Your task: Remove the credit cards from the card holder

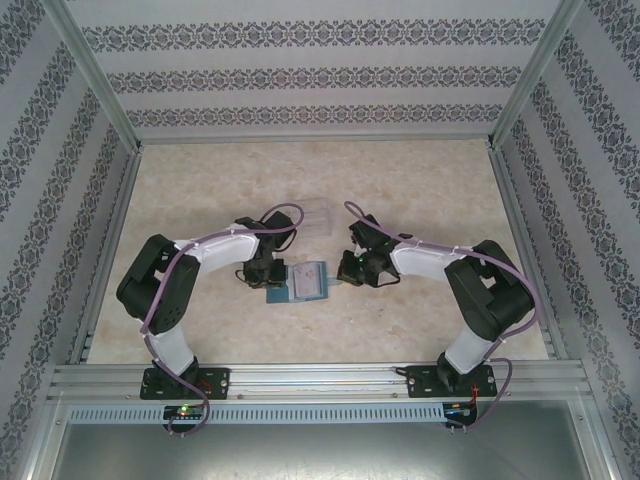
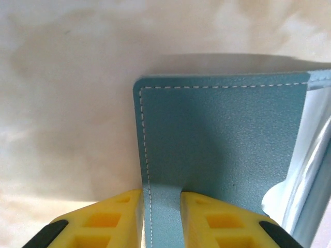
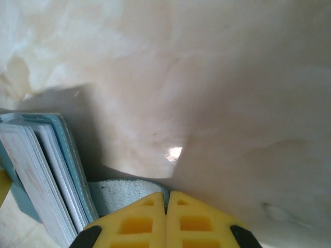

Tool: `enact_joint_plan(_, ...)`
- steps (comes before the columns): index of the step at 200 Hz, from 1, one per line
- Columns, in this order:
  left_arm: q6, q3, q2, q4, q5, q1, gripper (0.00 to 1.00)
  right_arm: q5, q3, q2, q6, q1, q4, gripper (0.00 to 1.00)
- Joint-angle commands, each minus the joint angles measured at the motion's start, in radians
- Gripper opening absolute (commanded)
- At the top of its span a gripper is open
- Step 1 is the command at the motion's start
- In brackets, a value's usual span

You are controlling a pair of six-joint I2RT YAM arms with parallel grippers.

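Between left fingers, card holder flap, right wrist, credit cards edge-on

Table: pale marbled beige top, two items lying on it.
You've got the card holder open near the middle, a bit toward the near edge, pale inside facing up, with teal cover showing along its left side. The clear box sits near it on the far side, not touching. The top is glossy: in the right wrist view you can see a glare spot and a soft shadow on the surface beside the card holder.
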Motion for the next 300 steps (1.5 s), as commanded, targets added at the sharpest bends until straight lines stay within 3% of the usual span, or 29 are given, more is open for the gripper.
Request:
enact_joint_plan(1, 0.02, 0.011, 0.038, 0.1, 0.068, 0.011, 0.25, 0.074, -0.015, -0.048, -0.053, -0.018, -0.081, 0.0)
enact_joint_plan(58, 0.008, 0.003, 0.036, 0.13, 0.109, 0.011, 0.25, 0.086, -0.029, -0.081, -0.073, -0.029, -0.103, 0.0)
enact_joint_plan(116, 0.011, 0.079, -0.006, 0.049, 0.086, 0.011, 0.27, 0.134, 0.031, -0.121, -0.107, -0.031, -0.188, 0.25)
enact_joint_plan(144, 0.016, 0.112, -0.026, 0.022, 0.09, 0.011, 0.27, 0.154, 0.068, -0.155, -0.122, -0.029, -0.232, 0.3)
enact_joint_plan(206, 0.029, 0.181, -0.015, -0.012, 0.122, 0.011, 0.28, 0.157, 0.176, -0.17, -0.128, 0.02, -0.283, 0.33)
enact_joint_plan(253, 0.058, 0.208, 0.033, -0.042, 0.099, 0.011, 0.32, 0.018, 0.161, -0.086, -0.061, 0.049, -0.148, 0.29)
enact_joint_plan(300, 0.061, 0.163, 0.042, -0.032, 0.106, 0.01, 0.18, 0.005, 0.125, -0.007, -0.023, 0.061, -0.095, 0.26)
